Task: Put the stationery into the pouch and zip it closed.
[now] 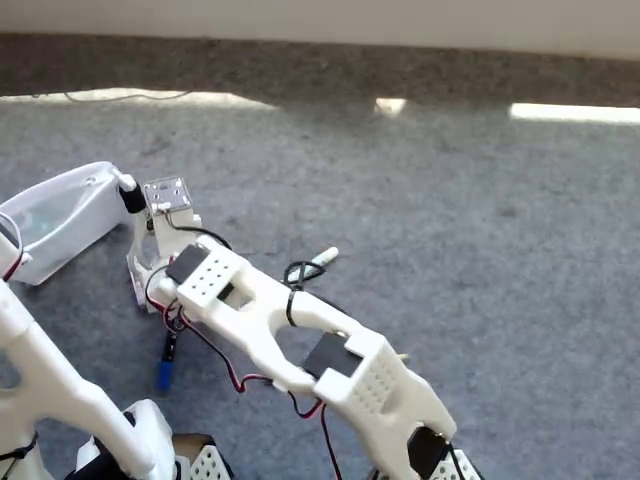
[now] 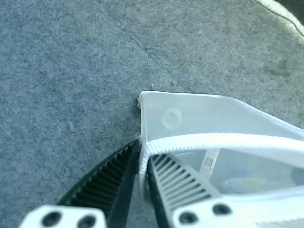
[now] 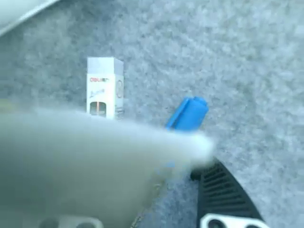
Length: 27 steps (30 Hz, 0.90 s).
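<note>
Blue pen (image 3: pixel 187 114) lies on the grey tabletop (image 1: pixel 480 250) near a small white box (image 3: pixel 105 88), with my right jaws released over it — I'd centre the barrel between them before closing. My left jaws are clenched on the pouch (image 2: pixel 213 123) rim at its zip end — I'd hold that mouth lifted for the drop.

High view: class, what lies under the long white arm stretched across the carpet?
A blue-capped pen pokes out beneath the right arm, its far end covered. A pale stick shows on the arm's other side; the rest of it is hidden.
</note>
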Each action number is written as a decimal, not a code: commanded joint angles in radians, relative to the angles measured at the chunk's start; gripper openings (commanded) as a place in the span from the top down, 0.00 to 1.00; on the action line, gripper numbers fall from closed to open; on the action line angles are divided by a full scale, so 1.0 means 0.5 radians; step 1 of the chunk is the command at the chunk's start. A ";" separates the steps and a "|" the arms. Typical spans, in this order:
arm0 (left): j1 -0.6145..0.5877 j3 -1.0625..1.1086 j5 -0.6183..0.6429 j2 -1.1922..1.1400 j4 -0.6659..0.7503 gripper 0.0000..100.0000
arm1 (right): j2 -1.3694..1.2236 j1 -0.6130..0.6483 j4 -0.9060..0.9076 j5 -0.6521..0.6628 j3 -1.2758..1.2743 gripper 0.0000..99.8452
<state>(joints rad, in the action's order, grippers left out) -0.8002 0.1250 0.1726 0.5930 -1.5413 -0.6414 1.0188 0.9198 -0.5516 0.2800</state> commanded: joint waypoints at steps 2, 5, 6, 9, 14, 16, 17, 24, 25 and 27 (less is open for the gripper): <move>-0.020 -0.005 0.025 0.044 0.031 0.99 | -0.081 -0.081 0.173 -0.009 0.195 0.93; -0.020 -0.005 0.025 0.044 0.031 0.99 | -0.091 -0.106 0.262 0.000 0.247 0.99; -0.017 -0.005 0.025 0.044 0.031 0.99 | -0.081 -0.121 0.315 0.000 0.253 0.99; -0.017 -0.005 0.025 0.044 0.031 0.99 | -0.026 -0.146 0.456 0.006 0.272 1.00; -0.014 -0.005 0.025 0.044 0.031 0.99 | 0.146 -0.180 0.692 0.230 0.272 1.00; -0.014 -0.005 0.025 0.044 0.031 0.99 | 0.219 -0.186 0.750 0.258 0.262 1.00; -0.011 -0.005 0.028 0.044 0.031 0.99 | 0.250 -0.189 0.778 0.267 0.259 1.00; 0.124 -0.005 0.028 0.044 0.031 0.99 | 0.493 -0.180 1.073 0.273 0.256 1.00; 0.137 -0.005 0.028 0.044 0.031 0.99 | 0.532 -0.180 1.115 0.273 0.256 1.00; 0.158 -0.005 0.028 0.044 0.031 0.99 | 0.618 -0.180 1.186 0.273 0.256 1.00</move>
<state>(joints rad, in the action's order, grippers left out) -0.7633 0.1250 0.1788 0.5930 -1.5413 -0.4419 0.9360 1.4676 -0.4258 0.3874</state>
